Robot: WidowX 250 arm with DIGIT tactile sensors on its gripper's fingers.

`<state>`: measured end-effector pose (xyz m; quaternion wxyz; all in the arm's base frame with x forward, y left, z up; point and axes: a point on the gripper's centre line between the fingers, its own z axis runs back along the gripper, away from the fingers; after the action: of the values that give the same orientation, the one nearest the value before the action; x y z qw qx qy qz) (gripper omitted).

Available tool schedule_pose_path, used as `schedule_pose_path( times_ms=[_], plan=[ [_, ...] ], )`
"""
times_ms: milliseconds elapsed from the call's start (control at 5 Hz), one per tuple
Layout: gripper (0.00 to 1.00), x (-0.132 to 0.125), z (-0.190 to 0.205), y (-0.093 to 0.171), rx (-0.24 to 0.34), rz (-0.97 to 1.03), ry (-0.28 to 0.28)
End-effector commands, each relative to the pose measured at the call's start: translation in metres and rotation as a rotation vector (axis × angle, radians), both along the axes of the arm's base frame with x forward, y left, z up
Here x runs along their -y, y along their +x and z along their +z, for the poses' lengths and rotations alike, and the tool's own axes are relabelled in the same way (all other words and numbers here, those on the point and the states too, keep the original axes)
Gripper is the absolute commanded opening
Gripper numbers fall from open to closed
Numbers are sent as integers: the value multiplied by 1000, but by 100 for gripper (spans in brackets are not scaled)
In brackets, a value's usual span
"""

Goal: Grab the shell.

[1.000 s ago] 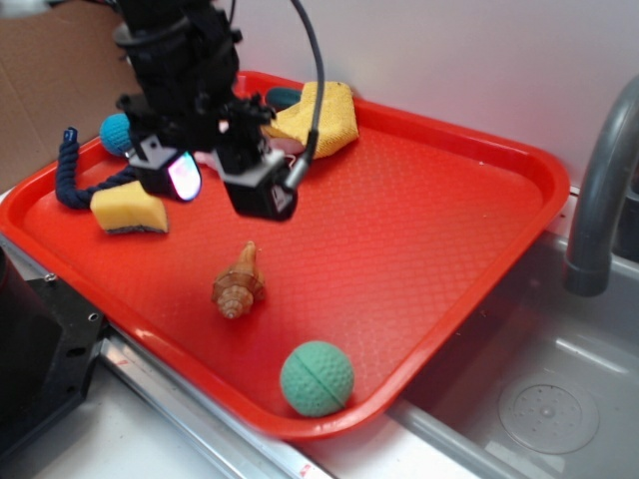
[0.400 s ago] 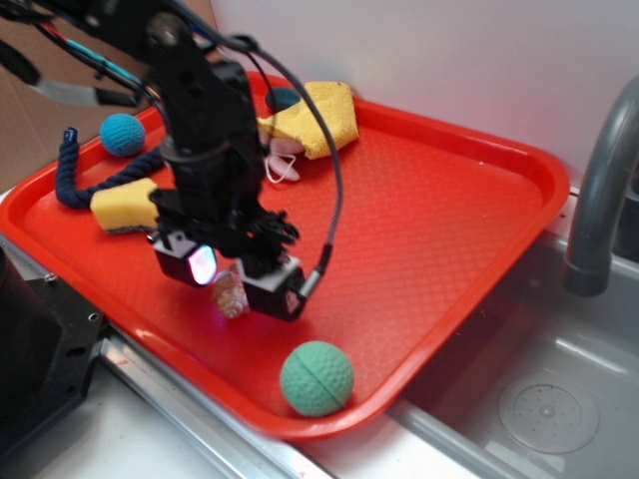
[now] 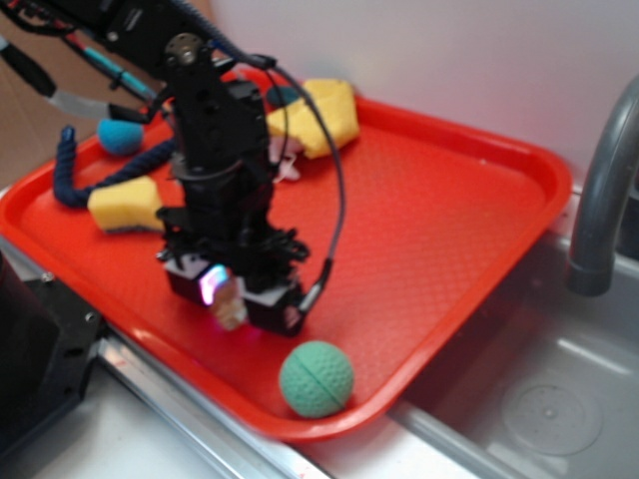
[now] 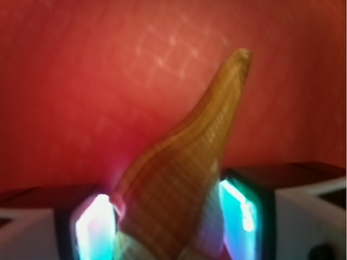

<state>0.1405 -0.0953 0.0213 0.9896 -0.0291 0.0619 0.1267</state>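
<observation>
The gripper [image 3: 232, 297] stood low over the red tray [image 3: 449, 230], near its front edge, and the shell [image 4: 184, 179] lay directly between its two fingers [image 4: 95, 230], not to one side of them. In the wrist view the shell filled the gap: its wide body sat between the two glowing pads, and its pointed end reached forward, away from the gripper and a little to the right. So the long axis of the shell ran across the closing line of the fingers, which I judged good for a grip on the thick part. The jaws looked close against both sides of the shell, but whether they already pressed it I could not tell. In the outside view only a pale piece of the shell [image 3: 228, 311] showed under the gripper. The green ball [image 3: 316, 378] lay near, toward the front rim, apart from the gripper.
</observation>
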Motion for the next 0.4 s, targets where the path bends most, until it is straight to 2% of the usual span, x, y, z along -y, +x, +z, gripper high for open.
schedule_pose_path(
  times_ms=[0,200],
  plan=[
    [0,-22,89,22,133,-190,55],
    [0,-43,139,33,187,-223,119]
  ],
)
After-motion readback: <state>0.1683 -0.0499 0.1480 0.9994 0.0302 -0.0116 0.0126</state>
